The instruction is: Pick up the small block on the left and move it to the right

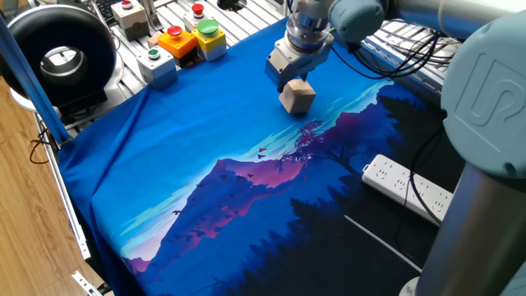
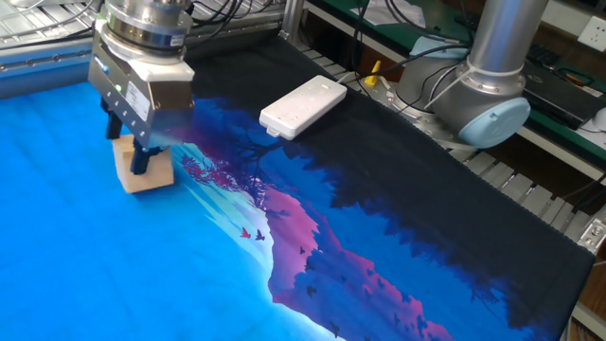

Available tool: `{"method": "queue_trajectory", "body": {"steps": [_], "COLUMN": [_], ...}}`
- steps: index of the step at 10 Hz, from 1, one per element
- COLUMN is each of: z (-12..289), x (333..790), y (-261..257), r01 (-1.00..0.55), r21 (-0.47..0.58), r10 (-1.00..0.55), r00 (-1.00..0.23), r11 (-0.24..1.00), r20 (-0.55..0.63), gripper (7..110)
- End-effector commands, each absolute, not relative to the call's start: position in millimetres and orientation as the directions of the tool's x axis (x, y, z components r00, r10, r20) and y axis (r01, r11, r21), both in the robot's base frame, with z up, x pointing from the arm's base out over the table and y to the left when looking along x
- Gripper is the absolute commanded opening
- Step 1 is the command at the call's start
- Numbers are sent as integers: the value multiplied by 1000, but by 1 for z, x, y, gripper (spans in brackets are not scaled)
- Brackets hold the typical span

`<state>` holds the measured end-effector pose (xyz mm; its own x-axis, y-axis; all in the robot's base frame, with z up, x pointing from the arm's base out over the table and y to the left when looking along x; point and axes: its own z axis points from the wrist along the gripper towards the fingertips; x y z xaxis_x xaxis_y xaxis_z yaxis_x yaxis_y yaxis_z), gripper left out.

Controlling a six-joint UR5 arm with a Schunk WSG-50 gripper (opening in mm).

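Observation:
The small block [image 1: 297, 97] is a light-tan wooden cube on the blue cloth, now slightly tilted. It also shows in the other fixed view [image 2: 150, 174]. My gripper [image 1: 294, 80] is low over the block's top and far side, also seen in the other fixed view [image 2: 128, 150]. Its dark fingers [image 2: 141, 157] reach down over the block's upper part and touch it. The jaws stand as far apart as before, so they look open. The block's top is mostly visible.
Grey button boxes with red, green and orange buttons [image 1: 191, 39] stand at the cloth's far left. A white power strip [image 1: 407, 189] lies on the dark part of the cloth, also visible in the other fixed view [image 2: 303, 105]. A black round device [image 1: 57, 53] sits at the left.

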<state>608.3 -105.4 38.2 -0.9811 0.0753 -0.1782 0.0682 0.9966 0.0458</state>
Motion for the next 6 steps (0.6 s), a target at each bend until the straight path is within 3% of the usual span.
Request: {"method": "queue_trajectory", "body": {"steps": [1,6], "z": [40,55], "x": [602,595], "y": [-106,-103], "r01": [61,57], "r21": [64,74], "r10": [72,68], "r00": [-982,-986], "r11": [996,996], "r20": [-176,-153], "gripper": [66,66]}}
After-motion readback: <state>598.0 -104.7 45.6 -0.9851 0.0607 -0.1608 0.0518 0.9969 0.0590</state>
